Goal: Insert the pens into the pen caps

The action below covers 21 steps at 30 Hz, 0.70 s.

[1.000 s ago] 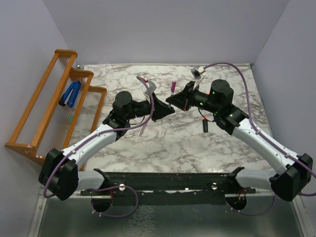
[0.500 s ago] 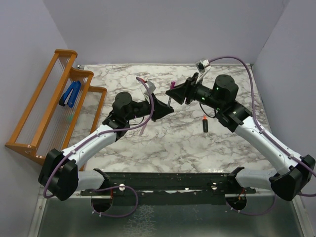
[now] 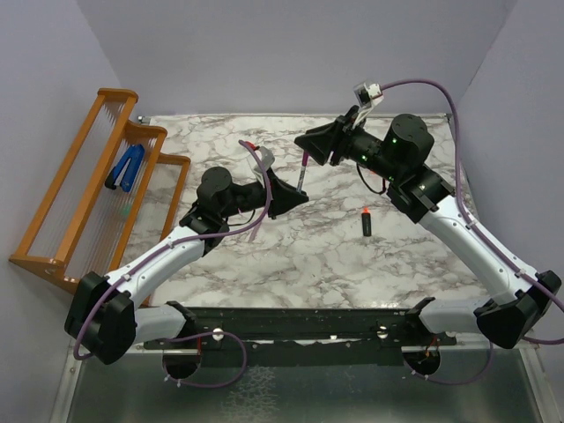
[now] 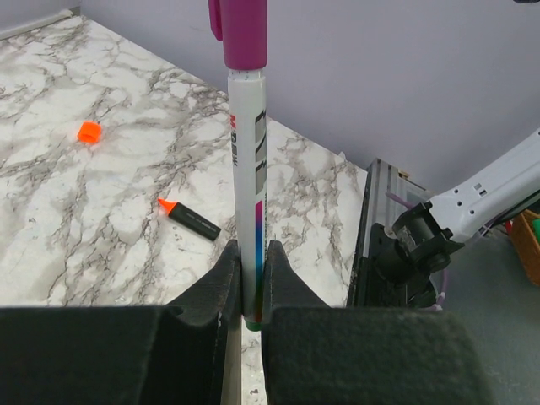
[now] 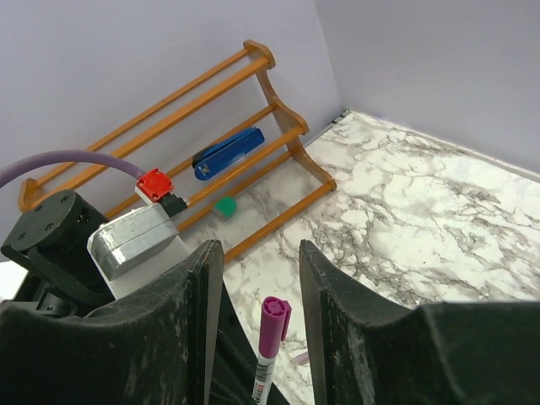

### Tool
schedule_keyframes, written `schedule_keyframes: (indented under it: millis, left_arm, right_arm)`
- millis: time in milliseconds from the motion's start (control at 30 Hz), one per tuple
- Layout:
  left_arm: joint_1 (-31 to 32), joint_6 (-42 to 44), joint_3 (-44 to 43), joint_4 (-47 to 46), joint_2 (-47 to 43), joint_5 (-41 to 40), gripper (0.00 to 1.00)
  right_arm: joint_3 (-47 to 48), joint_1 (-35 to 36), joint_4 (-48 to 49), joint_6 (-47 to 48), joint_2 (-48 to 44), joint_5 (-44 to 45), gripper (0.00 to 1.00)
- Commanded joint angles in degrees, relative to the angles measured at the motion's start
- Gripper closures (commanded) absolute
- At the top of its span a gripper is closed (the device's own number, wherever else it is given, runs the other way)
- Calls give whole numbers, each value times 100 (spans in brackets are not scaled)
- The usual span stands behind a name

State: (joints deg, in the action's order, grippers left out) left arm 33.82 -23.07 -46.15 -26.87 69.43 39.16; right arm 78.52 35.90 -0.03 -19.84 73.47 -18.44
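Observation:
My left gripper [image 4: 251, 268] is shut on the lower end of a thin white-grey pen [image 4: 247, 169] and holds it upright. A magenta-purple cap [image 4: 245, 29] sits on the pen's top end. From above, this pen [image 3: 302, 176] rises from the left gripper [image 3: 300, 196] at mid-table. My right gripper [image 3: 303, 142] hangs just above and behind the capped end, open. The cap [image 5: 272, 325] shows between and below its spread fingers [image 5: 207, 278], touching neither. A black marker [image 3: 366, 223] with an orange-red tip lies on the marble; the left wrist view also shows that marker [image 4: 192, 220] and an orange cap [image 4: 89, 132].
An orange wooden rack [image 3: 84, 189] stands along the left edge. It holds a blue clip-shaped object [image 3: 126, 167] and a small green piece [image 5: 224, 206]. Grey walls close in the marble table [image 3: 308, 256] on three sides. A black rail [image 3: 300, 322] runs along the near edge.
My right gripper has opened, let go of the magenta cap now on the pen, and drawn back up and away. My left gripper keeps its grip on the pen.

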Motion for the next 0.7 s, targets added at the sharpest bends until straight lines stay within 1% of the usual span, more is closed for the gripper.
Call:
schedule_keyframes:
  millis: [0, 667]
  left_arm:
    - [10, 83, 66, -29, -148, -75, 100]
    - [10, 119, -17, -29, -79, -102, 100]
  right_arm:
    - [-3, -21, -138, 85, 12, 100, 54]
    - [-293, -21, -164, 24, 71, -157, 55]
